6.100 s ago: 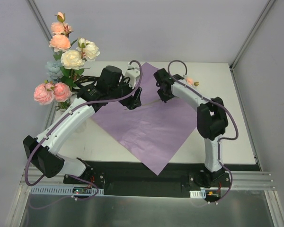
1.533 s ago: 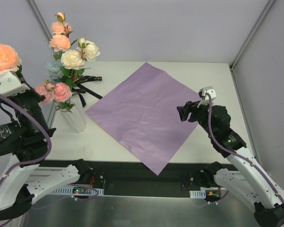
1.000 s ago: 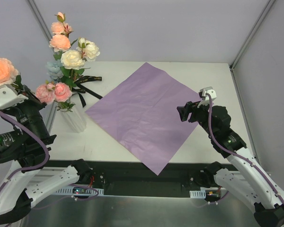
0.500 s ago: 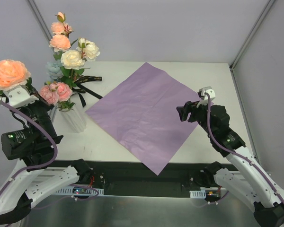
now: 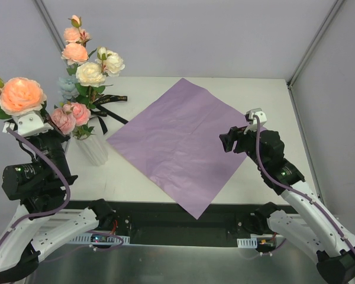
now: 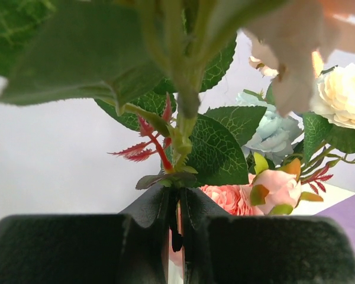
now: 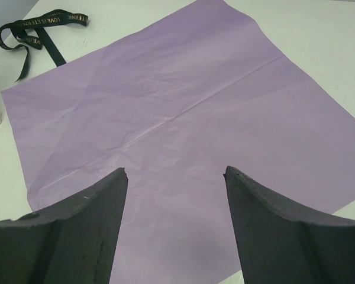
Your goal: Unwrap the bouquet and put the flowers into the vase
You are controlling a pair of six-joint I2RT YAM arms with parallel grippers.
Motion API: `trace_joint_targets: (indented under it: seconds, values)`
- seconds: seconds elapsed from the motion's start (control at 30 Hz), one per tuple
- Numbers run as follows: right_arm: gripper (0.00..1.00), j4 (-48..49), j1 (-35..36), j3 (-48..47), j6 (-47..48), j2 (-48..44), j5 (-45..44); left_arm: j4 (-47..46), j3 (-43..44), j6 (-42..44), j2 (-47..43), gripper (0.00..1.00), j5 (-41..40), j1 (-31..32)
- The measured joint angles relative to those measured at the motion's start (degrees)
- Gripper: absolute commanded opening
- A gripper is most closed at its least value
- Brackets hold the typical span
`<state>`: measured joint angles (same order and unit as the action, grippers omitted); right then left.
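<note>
Left tool [image 6: 176,204] clamps the peach rose [image 5: 22,95] stem left of the vase [image 5: 95,150] — right tool [image 7: 176,177] gapes empty over purple paper [image 5: 178,142].

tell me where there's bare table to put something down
Widest bare table: the far right corner, between the purple paper sheet and the right edge. Also the near left strip, bordered by the vase, the sheet and the near edge. Crowded: far left, with the vase, its flowers, the black ribbon and the left tool holding a peach rose.
</note>
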<state>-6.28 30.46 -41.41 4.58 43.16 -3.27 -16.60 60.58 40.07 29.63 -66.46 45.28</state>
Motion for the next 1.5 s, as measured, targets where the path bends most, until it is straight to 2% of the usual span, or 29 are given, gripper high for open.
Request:
trace_joint_targets:
  seconds: [0.17,0.23,0.27,0.3,0.4,0.53,0.7,0.73,0.83,0.87,0.93,0.97,1.0,1.1,1.33,1.5]
  values:
    - [0.70,0.0,0.0,0.0,-0.1,0.3,0.5,0.3,-0.7,-2.2,-1.9,0.00,0.0,0.0]
    - [0.70,0.0,0.0,0.0,-0.1,0.3,0.6,0.3,-0.7,-2.2,-1.9,0.12,0.0,0.0]
    - [0.70,0.0,0.0,0.0,-0.1,0.3,0.7,0.3,-0.9,-2.2,-1.8,0.24,0.0,0.0]
    - [0.69,0.0,-0.1,0.0,-0.1,0.3,0.7,0.3,-0.9,-2.0,-1.8,0.43,-0.1,0.0]
    - [0.70,0.0,-0.2,0.0,-0.1,0.3,0.7,-0.1,-1.4,-1.7,-1.8,0.66,0.0,0.0]
    - [0.70,0.0,-0.3,0.0,-0.1,0.3,0.7,-0.2,-1.7,-1.6,-1.8,0.82,0.3,0.0]
    - [0.70,0.0,-0.3,0.0,-0.2,0.3,0.8,0.1,-1.7,-1.7,-1.9,0.90,0.4,0.0]
    - [0.70,0.0,-0.3,0.0,-0.3,0.3,0.8,0.5,-1.7,-1.8,-2.0,0.89,0.4,0.0]
    - [0.70,0.0,-0.3,0.0,-0.4,0.4,1.0,2.0,-1.6,-2.7,-2.1,0.68,0.5,0.0]
    - [0.70,0.0,-0.3,0.0,-0.5,0.4,1.0,2.6,-1.6,-3.1,-2.2,0.54,0.7,0.0]
    - [0.70,0.0,-0.3,0.0,-0.5,0.4,1.0,3.6,-1.5,-3.7,-2.4,0.44,1.4,0.0]
    - [0.70,0.0,-0.3,0.0,-0.5,0.4,1.0,4.0,-1.5,-3.9,-2.4,0.33,1.7,0.0]
    - [0.70,0.0,-0.3,0.0,-0.5,0.4,1.1,4.3,-1.5,-3.7,-2.6,0.28,1.9,0.0]
    - [0.70,0.0,-0.3,0.0,-0.5,0.4,1.1,4.8,-1.5,-3.4,-2.7,0.13,2.3,0.0]
    - [0.70,0.0,-0.4,0.0,-0.7,0.7,1.2,3.8,-3.6,-3.0,-3.5,0.00,3.9,0.0]
    - [0.70,0.1,-0.4,0.0,-0.7,0.9,1.3,0.9,-7.8,-2.6,-6.3,0.00,4.5,0.0]
